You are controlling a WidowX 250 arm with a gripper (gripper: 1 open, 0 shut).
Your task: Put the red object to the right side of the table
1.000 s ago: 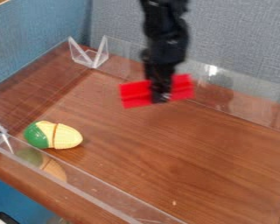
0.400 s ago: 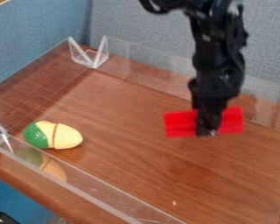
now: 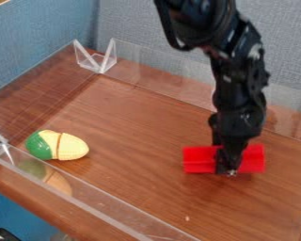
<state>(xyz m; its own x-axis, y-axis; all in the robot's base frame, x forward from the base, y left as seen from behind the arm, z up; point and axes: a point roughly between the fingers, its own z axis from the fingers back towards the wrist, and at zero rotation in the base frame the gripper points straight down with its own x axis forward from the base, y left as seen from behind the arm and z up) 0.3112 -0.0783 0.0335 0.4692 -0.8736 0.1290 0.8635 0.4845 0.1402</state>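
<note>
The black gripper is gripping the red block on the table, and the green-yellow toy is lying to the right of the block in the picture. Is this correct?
Not quite: the camera view shows the green-yellow toy to the left of the red block. The rest stands.

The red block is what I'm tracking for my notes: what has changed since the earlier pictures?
The bright red rectangular block, held in the black pincer, moved right and toward the camera, ending lower in view. Nothing was let go. The green-and-yellow egg-shaped toy stayed put.
</note>
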